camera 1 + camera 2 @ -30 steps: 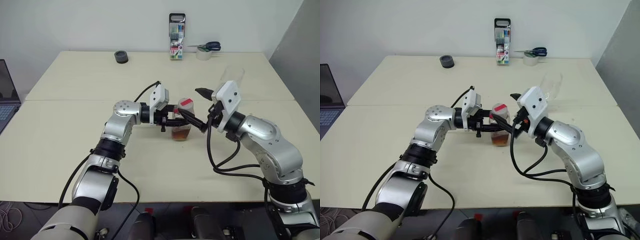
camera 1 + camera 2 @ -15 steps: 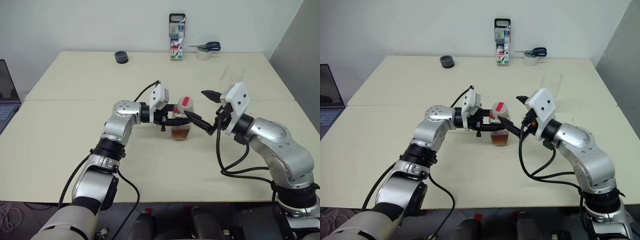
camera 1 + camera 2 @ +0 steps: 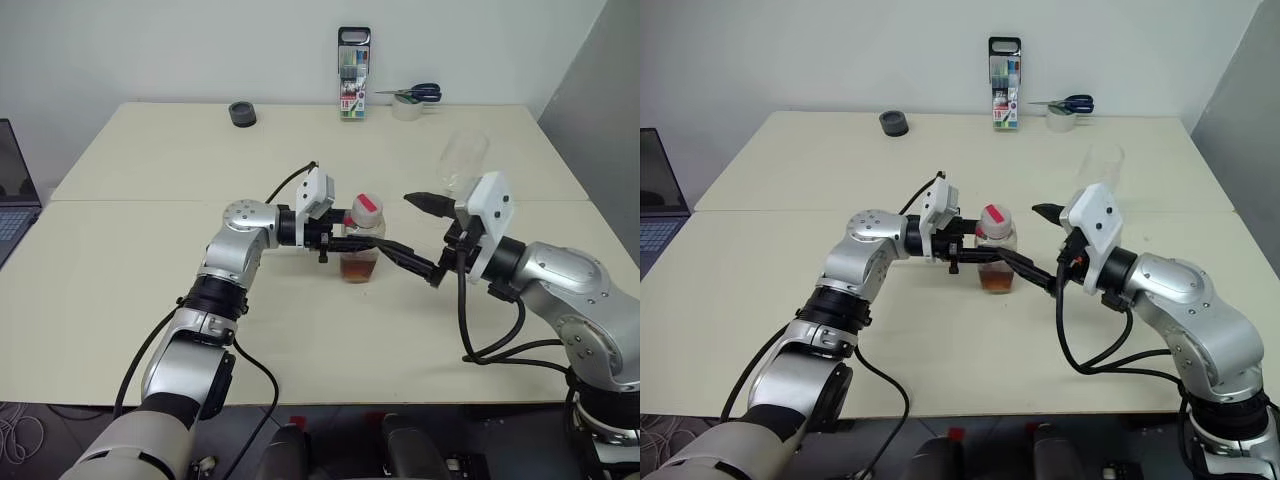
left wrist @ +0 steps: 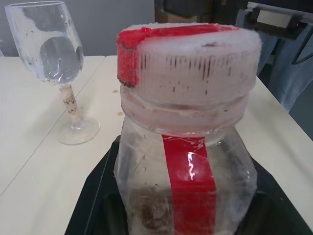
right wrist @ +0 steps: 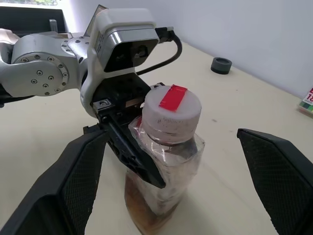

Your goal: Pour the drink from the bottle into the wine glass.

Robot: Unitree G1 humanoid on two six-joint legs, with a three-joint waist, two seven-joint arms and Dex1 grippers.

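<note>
The bottle (image 3: 360, 240) is small, clear plastic, with a red label strip and a white cap (image 3: 366, 207) bearing a red strip. It stands upright on the table near the middle. The amber drink (image 3: 359, 268) fills its lower part. My left gripper (image 3: 348, 245) reaches in from the left and is shut on the bottle's body. To the bottle's right, my right gripper (image 3: 415, 232) is open, its fingers (image 5: 78, 176) spread wide and clear of the bottle. The wine glass (image 3: 463, 160) stands empty behind the right wrist, and the left wrist view also shows the wine glass (image 4: 49, 54).
At the table's far edge stand a tall marker pack (image 3: 353, 75), scissors on a tape roll (image 3: 412, 98) and a small black roll (image 3: 242, 113). A laptop (image 3: 12, 190) sits off the table's left side. A seam crosses the table (image 3: 120, 200).
My right gripper has drawn back to the right, away from the bottle's cap, still open. The left gripper and the bottle have stayed put.
</note>
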